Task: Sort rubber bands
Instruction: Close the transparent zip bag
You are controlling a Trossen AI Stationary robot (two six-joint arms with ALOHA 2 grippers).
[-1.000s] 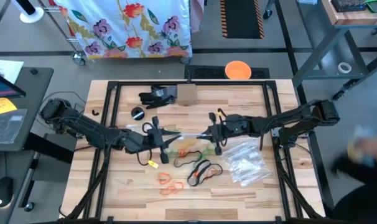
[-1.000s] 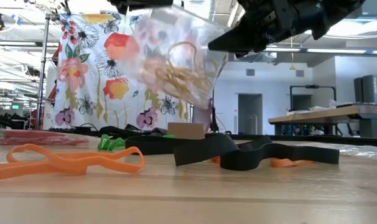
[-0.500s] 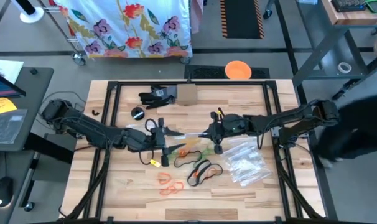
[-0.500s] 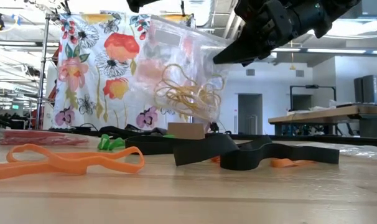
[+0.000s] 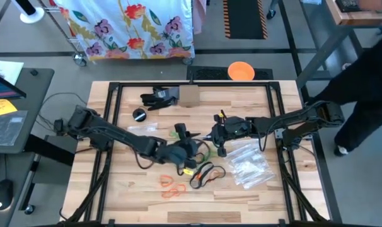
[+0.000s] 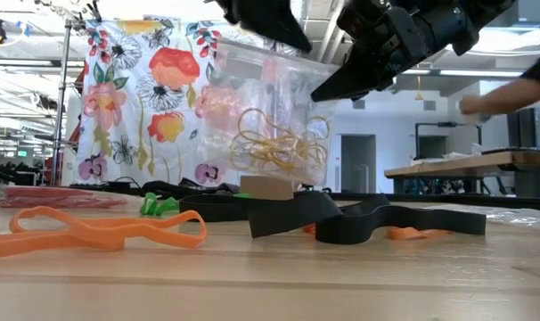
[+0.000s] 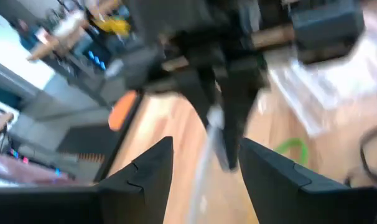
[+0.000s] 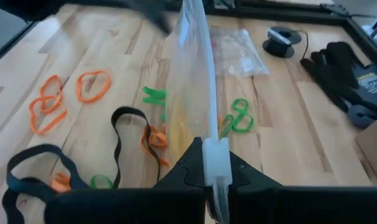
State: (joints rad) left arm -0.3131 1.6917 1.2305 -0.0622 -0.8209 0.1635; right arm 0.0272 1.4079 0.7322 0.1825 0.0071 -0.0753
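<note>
A clear zip bag [image 6: 268, 120] with yellow rubber bands [image 6: 279, 143] inside hangs from my right gripper [image 8: 212, 155], which is shut on its top edge over the middle of the table [image 5: 134, 189]. My left gripper [image 5: 197, 150] stands open right by the bag, its fingers [image 7: 148, 165] on either side of the bag's edge [image 7: 214, 134]; whether they touch it I cannot tell. Loose rubber bands lie flat on the wood: orange [image 5: 171, 186], black [image 5: 207, 173], green [image 8: 238, 115]. My right gripper pinches the bag's zip edge [image 8: 212, 163] between its two fingers. The fingers come from the table's right side, slanting down. The bag hangs below them with the yellow bands gathered low inside, and it looks clear of the table.
A heap of clear bags [image 5: 249, 164] lies near the right edge. A black glove [image 5: 158, 98], a small cardboard box [image 5: 189, 96] and a black round thing [image 5: 139, 114] sit at the far side. A person [image 5: 367, 94] stands beyond the right edge.
My left gripper has opened, let go of the bag's left end and gone toward the table's right, close up to my right gripper. The bag, before stretched slanting between both grippers, has swung down and now hangs from my right gripper alone.
</note>
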